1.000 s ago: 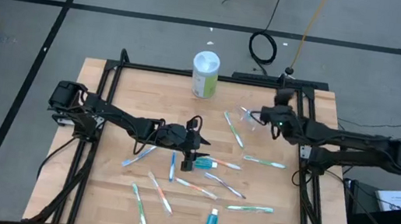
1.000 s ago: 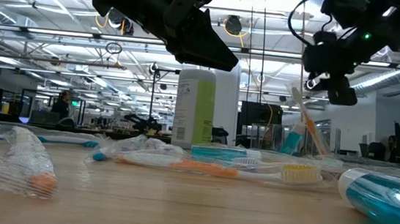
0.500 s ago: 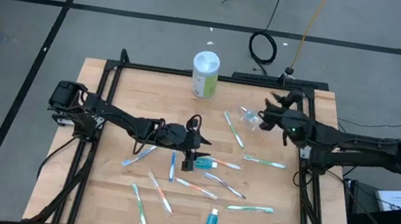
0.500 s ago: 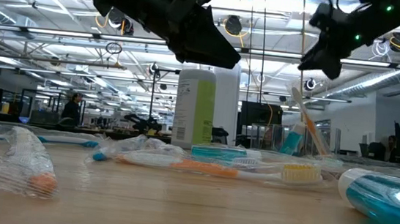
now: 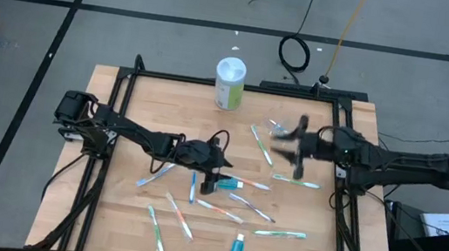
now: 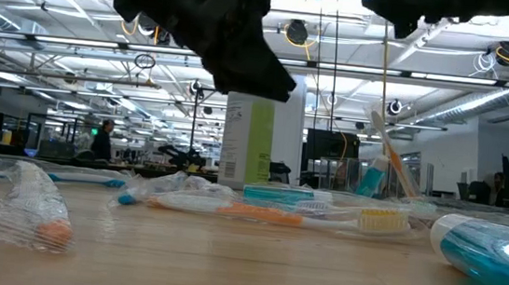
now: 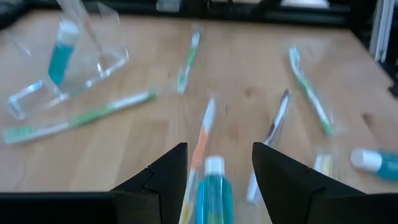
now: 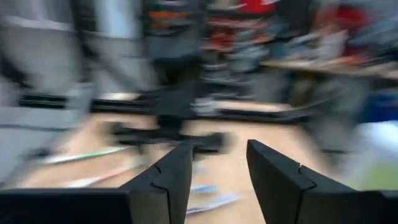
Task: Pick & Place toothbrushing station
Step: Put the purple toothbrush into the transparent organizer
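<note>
The clear plastic cup (image 5: 279, 131) stands at the table's far right with a toothbrush and a teal tube leaning inside; it also shows in the low view (image 6: 384, 178) and the left wrist view (image 7: 68, 59). Several toothbrushes (image 5: 261, 144) lie scattered flat on the wood. A teal toothpaste tube (image 5: 230, 182) lies mid-table. My left gripper (image 5: 216, 173) is open above it, one finger on each side of the tube (image 7: 214, 193), touching nothing. My right gripper (image 5: 299, 145) is open, raised beside the cup, and empty (image 8: 217, 149).
A tall white-and-green canister (image 5: 229, 83) stands at the table's far edge. A second teal tube (image 5: 237, 249) lies near the front edge. More toothbrushes (image 5: 179, 216) lie in the near half. A black frame (image 5: 121, 111) borders the table.
My right gripper has risen away from the cup, come a little toward the table's middle and turned about, moving fast. The cup has stayed where it was. My left gripper has tipped slightly down over the teal tube.
</note>
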